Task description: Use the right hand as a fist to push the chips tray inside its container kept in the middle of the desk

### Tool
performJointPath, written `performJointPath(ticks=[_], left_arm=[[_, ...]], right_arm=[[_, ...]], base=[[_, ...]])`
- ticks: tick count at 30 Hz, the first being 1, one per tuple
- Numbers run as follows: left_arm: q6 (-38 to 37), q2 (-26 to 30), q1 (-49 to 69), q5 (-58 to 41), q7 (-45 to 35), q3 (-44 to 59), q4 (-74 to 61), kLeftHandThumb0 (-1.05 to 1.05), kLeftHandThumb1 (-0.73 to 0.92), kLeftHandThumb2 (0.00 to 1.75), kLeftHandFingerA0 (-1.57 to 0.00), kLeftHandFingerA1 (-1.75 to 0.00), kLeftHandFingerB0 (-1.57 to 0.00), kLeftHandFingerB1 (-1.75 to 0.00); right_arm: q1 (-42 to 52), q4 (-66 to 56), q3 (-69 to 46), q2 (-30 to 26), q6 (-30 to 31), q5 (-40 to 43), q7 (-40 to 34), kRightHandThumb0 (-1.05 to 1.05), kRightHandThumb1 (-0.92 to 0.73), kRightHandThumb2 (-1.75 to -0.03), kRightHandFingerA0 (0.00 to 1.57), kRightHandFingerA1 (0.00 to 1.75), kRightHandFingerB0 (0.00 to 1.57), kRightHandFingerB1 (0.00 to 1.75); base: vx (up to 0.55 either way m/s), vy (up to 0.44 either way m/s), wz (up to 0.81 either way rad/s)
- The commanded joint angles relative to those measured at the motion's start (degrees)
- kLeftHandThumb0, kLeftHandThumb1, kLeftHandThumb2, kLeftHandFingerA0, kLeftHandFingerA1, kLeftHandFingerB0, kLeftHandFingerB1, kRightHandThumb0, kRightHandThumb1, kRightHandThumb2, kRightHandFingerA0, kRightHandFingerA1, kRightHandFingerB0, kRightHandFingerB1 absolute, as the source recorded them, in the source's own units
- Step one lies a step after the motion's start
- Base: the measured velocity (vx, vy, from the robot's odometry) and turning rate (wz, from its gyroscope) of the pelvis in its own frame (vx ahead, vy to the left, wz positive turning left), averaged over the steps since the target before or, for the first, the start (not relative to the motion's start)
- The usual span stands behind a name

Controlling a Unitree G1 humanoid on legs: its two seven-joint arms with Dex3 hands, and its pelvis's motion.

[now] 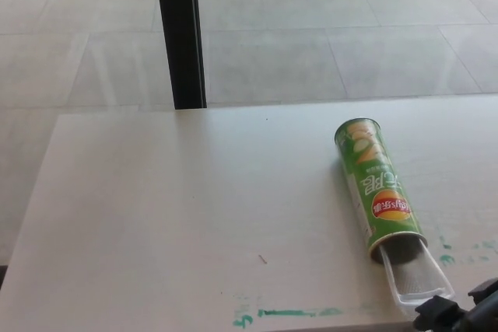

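A green chips can (377, 196) lies on its side on the pale desk (194, 207), at about four o'clock from the desk's middle, its closed end pointing to roughly eleven o'clock and its open mouth to five o'clock. The label carries a red and yellow round logo with writing too small to read for certain, and pale characters along the green side that read upside down from here; pictures of light chips show near the closed end. A clear plastic tray (416, 274) sticks out of the open mouth towards five o'clock, partly inside the can, its outer end near the desk's near edge. The right hand (461, 315) shows only as a black shape at the bottom right corner, just beside the tray's outer end at about four o'clock from it; whether they touch cannot be told, nor whether the hand is fisted or spread. Green paint smears (288, 313) mark the desk near its front edge, with more (446, 258) beside the can's mouth. A black post (180, 33) stands behind the desk at twelve o'clock, before a tiled floor (350, 29).
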Motion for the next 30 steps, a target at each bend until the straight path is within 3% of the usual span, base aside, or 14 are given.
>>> performJointPath(ticks=[1, 7, 8, 9, 15, 17, 20, 21, 22, 25, 26, 27, 29, 30], left_arm=[[-0.77, 0.87, 0.38, -1.13, -0.64, 0.42, -0.07, -0.83, 0.92, 0.69, -0.50, -0.56, -0.33, -0.45], [-0.84, 1.09, 0.16, -0.67, -0.60, 0.00, 0.12, -0.84, 0.92, 0.68, -0.52, -0.56, -0.35, -0.45], [-0.86, 1.12, 0.09, -0.50, -0.56, -0.20, 0.03, -0.83, 0.74, 1.12, -0.44, -0.62, -0.29, -0.55], [-0.78, 1.06, 0.20, -0.84, -0.69, 0.05, -0.16, -0.83, 0.92, 0.68, -0.49, -0.54, -0.33, -0.44], [-0.52, 1.03, 0.03, -1.09, -0.21, 0.33, -0.24, -0.83, 0.73, 1.12, -0.49, -0.67, -0.32, -0.57], [-0.46, 1.05, -0.19, -0.95, -0.16, 0.26, -0.02, -0.82, 0.92, 0.69, -0.50, -0.55, -0.32, -0.45], [-0.77, 1.13, -0.08, -0.78, -0.59, 0.08, -0.02, -0.82, 0.92, 0.70, -0.50, -0.56, -0.34, -0.46], [-1.02, 1.12, 0.25, -0.42, -0.17, -0.24, -0.10, -0.80, 0.73, 1.12, -0.48, -0.64, -0.31, -0.56], [-0.39, 1.03, 0.17, -1.19, -0.37, 0.45, 0.01, -0.84, 0.92, 0.67, -0.53, -0.57, -0.34, -0.45], [-0.66, 0.88, 0.19, -0.97, -0.44, 0.27, 0.01, -0.85, 0.92, 0.68, -0.54, -0.57, -0.33, -0.45], [-0.67, 0.90, 0.30, -1.09, -0.59, 0.34, -0.17, -0.81, 0.72, 1.11, -0.44, -0.62, -0.28, -0.55], [-0.26, 0.92, 0.26, -1.57, -0.65, 0.78, -0.31, -0.84, 0.92, 0.67, -0.51, -0.56, -0.33, -0.46], [-0.75, 0.83, 0.48, -1.69, -0.86, 0.96, -0.41, -0.85, 0.92, 0.67, -0.51, -0.57, -0.33, -0.47], [-0.96, 0.85, 0.57, -1.58, -1.05, 0.89, -0.49, -0.83, 0.73, 1.11, -0.45, -0.63, -0.29, -0.56]], right_arm=[[-1.41, 0.24, -0.48, -1.13, 1.80, -0.25, 0.32, -0.60, -0.80, -0.66, 0.96, 1.41, 0.57, 0.52], [-3.03, 2.71, 1.11, 0.22, 2.98, -0.60, 0.52, -0.59, -0.78, -0.65, 1.01, 1.38, 0.57, 0.51], [-3.80, 3.61, 1.54, 0.54, 3.24, -0.88, -0.04, -0.60, -0.78, -0.65, 1.01, 1.39, 0.58, 0.51], [-4.38, 4.38, 1.99, 0.72, 3.52, -1.54, -0.92, -0.62, -0.81, -0.67, 1.02, 1.42, 0.59, 0.52], [-7.98, 6.89, 3.76, 2.38, 5.10, -1.17, -0.47, -0.59, -0.64, -1.06, 1.20, 1.30, 0.55, 0.66], [-8.69, 7.47, 4.26, 2.56, 5.76, -1.66, -0.51, -0.59, -0.65, -1.07, 1.20, 1.30, 0.54, 0.66], [-9.28, 7.79, 4.57, 2.71, 6.48, -1.47, 0.23, -0.62, -0.81, -0.67, 1.02, 1.43, 0.54, 0.51], [-9.57, 7.98, 4.73, 2.81, 6.53, -1.15, 0.52, -0.61, -0.81, -0.67, 1.00, 1.44, 0.53, 0.51], [-9.77, 8.05, 4.79, 3.00, 6.72, -0.90, 0.44, -0.61, -0.80, -0.67, 1.00, 1.45, 0.53, 0.51], [-9.68, 8.19, 4.72, 2.91, 6.66, -0.14, 0.29, -0.60, -0.80, -0.66, 0.98, 1.44, 0.53, 0.51], [-10.15, 8.97, 4.92, 3.29, 7.00, -0.11, 0.39, -0.61, -0.80, -0.67, 0.98, 1.44, 0.52, 0.51], [-10.48, 9.36, 5.06, 3.44, 7.03, 0.00, 0.25, -0.60, -0.79, -0.66, 0.98, 1.44, 0.53, 0.51], [-10.54, 9.14, 5.19, 3.36, 7.39, -0.12, 0.80, -0.60, -0.80, -0.66, 0.97, 1.43, 0.52, 0.50], [-10.67, 9.11, 5.24, 3.32, 7.51, 0.14, 1.43, -0.60, -0.82, -0.67, 0.97, 1.43, 0.51, 0.50]], base=[[0.00, 0.000, 0.00], [0.00, 0.000, 0.00], [0.00, 0.000, 0.00], [0.00, 0.000, 0.00], [0.00, 0.000, 0.00], [0.00, 0.000, 0.00], [0.00, 0.000, 0.00], [0.00, 0.000, 0.00], [0.00, 0.000, 0.00], [0.00, 0.000, 0.00], [0.00, 0.000, 0.00], [0.00, 0.000, 0.00], [0.00, 0.000, 0.00], [0.00, 0.000, 0.00]])
